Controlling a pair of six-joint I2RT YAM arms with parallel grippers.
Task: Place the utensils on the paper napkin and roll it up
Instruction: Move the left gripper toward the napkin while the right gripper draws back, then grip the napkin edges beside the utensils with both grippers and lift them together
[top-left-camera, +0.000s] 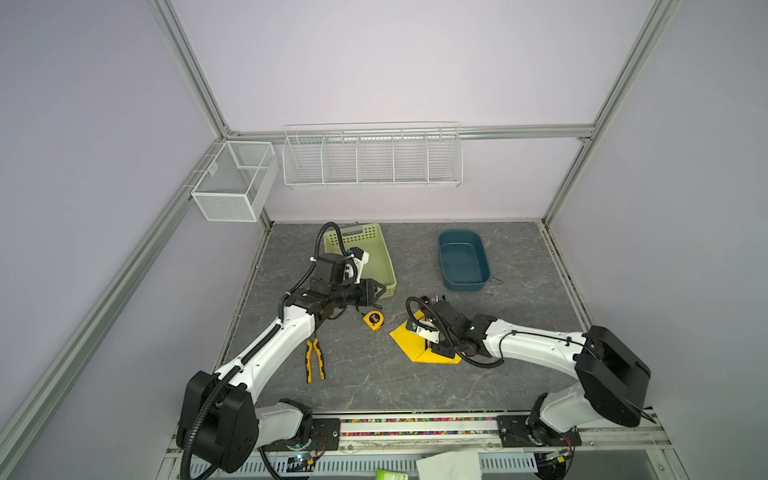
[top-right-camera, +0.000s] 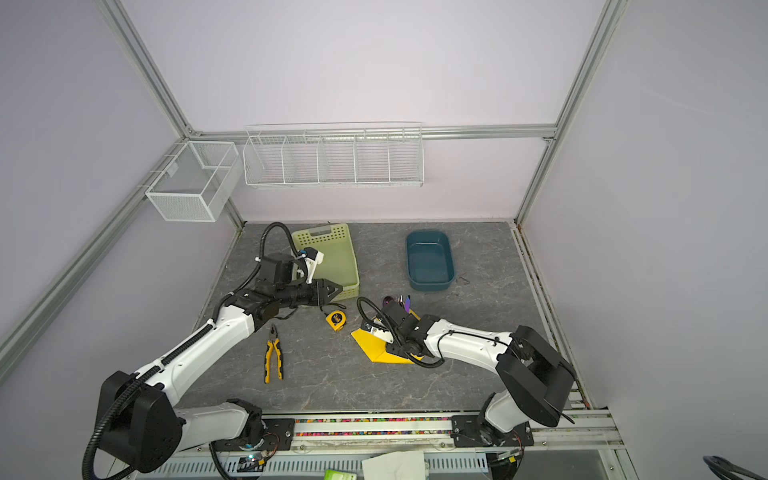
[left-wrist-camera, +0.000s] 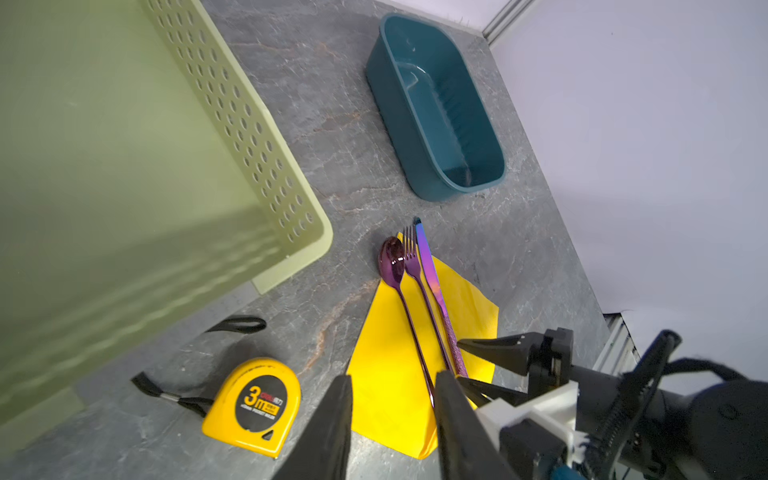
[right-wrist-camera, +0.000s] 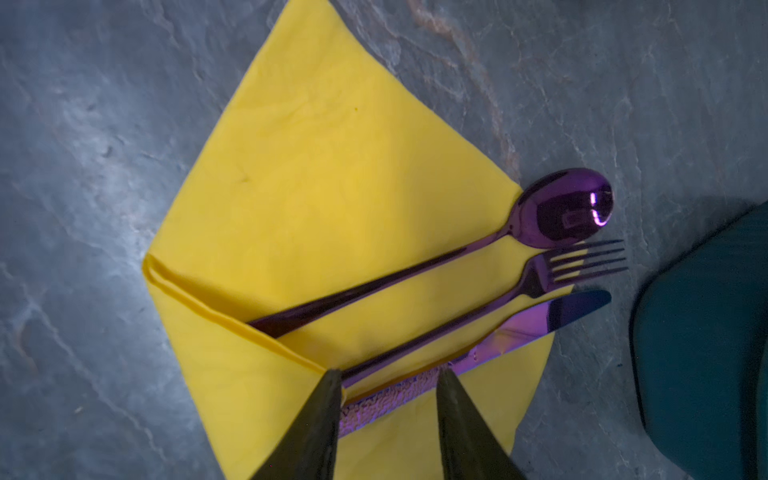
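Observation:
The yellow paper napkin (right-wrist-camera: 324, 178) (top-left-camera: 405, 338) lies on the grey table with one corner folded over. The utensils lie side by side on it: a purple spoon (right-wrist-camera: 565, 208), a fork (right-wrist-camera: 582, 259) and a knife (right-wrist-camera: 552, 316). Their heads reach past the napkin's edge. The fold covers the spoon's handle end. My right gripper (right-wrist-camera: 388, 382) (left-wrist-camera: 459, 361) stands open low over the handle ends, and the knife's textured handle passes between its fingers. My left gripper (left-wrist-camera: 392, 380) (top-left-camera: 380, 289) hangs open and empty above the table by the green basket.
A yellow tape measure (top-left-camera: 373, 320) lies between the two grippers. Yellow-handled pliers (top-left-camera: 314, 359) lie at the front left. A green perforated basket (top-left-camera: 376, 239) stands at the back left, a teal tub (top-left-camera: 444, 253) at the back right. Wire racks (top-left-camera: 372, 160) hang on the wall.

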